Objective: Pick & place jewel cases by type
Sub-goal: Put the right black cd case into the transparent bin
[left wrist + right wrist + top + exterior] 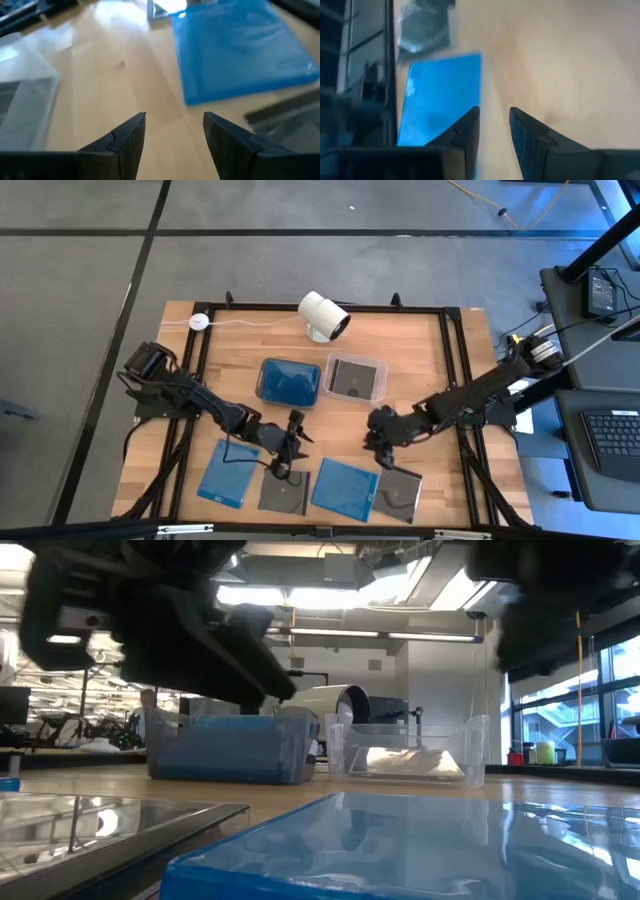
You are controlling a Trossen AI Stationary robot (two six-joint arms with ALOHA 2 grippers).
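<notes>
High view shows four jewel cases (300,492) unsorted near the blue tub (289,381); left gripper (284,455) open, right gripper (378,448) empty, fingers narrowly apart.

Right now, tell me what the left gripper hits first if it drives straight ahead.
Probably bare table: the left gripper, open and empty, aims between a blue case and a clear tub. Depth is unclear.
</notes>
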